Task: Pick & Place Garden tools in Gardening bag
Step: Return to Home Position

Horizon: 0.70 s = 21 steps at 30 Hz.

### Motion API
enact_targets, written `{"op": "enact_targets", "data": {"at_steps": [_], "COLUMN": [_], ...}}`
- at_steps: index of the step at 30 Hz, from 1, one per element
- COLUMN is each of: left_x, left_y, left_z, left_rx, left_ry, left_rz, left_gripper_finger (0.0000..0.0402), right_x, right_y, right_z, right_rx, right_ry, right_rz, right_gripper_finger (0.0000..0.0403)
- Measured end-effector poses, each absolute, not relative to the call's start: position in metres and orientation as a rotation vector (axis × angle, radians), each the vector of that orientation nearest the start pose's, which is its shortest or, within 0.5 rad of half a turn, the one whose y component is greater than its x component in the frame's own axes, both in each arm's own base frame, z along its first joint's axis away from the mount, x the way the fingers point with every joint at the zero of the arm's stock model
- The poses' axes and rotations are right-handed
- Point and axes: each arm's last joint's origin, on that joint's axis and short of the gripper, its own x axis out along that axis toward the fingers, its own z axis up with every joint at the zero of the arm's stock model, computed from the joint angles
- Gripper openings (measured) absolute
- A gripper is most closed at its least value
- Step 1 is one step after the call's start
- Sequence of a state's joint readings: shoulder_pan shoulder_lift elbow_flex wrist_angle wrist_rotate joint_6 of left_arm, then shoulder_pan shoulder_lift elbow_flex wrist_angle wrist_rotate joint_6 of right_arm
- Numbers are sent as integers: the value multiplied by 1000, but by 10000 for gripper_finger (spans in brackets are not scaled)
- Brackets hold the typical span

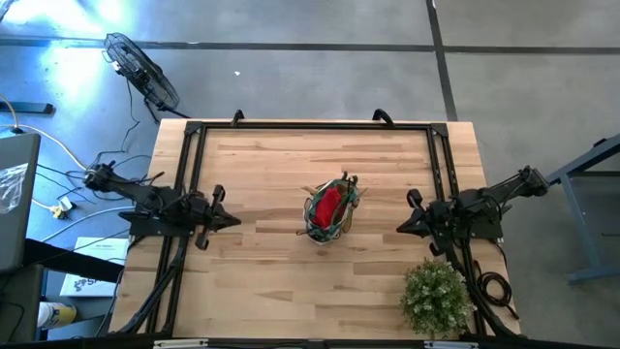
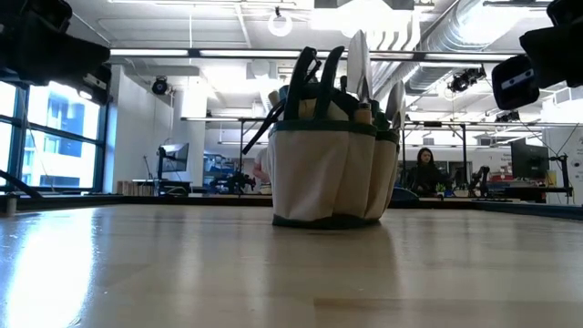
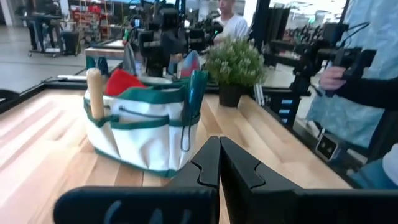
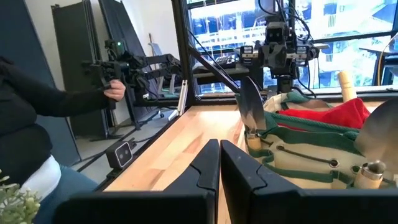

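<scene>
The gardening bag (image 1: 329,208), a round cream tote with green trim, stands on its base at the table's middle. The garden tools stick up out of it and its outer pockets: a wooden-handled tool (image 3: 94,92), a silver trowel blade (image 4: 250,107), green-handled tools (image 2: 314,77) and a red fabric piece (image 1: 328,205). My left gripper (image 1: 235,221) is shut at the table's left side, pointing level at the bag, well short of it. My right gripper (image 1: 400,229) is shut at the right side, also pointing level at the bag.
A bushy potted plant (image 1: 436,299) stands at the table's near right corner, close to my right arm. A black frame (image 1: 310,126) runs along the table's far, left and right edges. People (image 3: 348,87) (image 4: 37,118) holding devices stand beyond the table.
</scene>
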<state>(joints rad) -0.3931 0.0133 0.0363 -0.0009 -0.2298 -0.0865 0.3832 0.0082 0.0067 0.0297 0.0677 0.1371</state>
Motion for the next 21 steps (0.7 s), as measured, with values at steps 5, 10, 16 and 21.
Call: {"op": "enact_targets", "data": {"at_steps": [5, 10, 16, 21], "left_x": [90, 90, 90, 91], "left_y": [-30, -30, -29, -27], "left_z": [175, 175, 176, 176], "left_rx": [-92, -90, -83, -84], "left_ry": [-17, -14, -25, -29], "left_rz": [-169, -168, -127, -62], "left_gripper_finger": [0, 0, 0, 0], "right_x": [91, 91, 92, 92], "right_y": [35, 34, 35, 35], "right_z": [168, 168, 167, 167], "right_rx": [119, 110, 81, 34], "right_ry": [-9, -10, -5, -7], "right_rz": [315, 309, 303, 311], "right_gripper_finger": [4, 4, 4, 4]}}
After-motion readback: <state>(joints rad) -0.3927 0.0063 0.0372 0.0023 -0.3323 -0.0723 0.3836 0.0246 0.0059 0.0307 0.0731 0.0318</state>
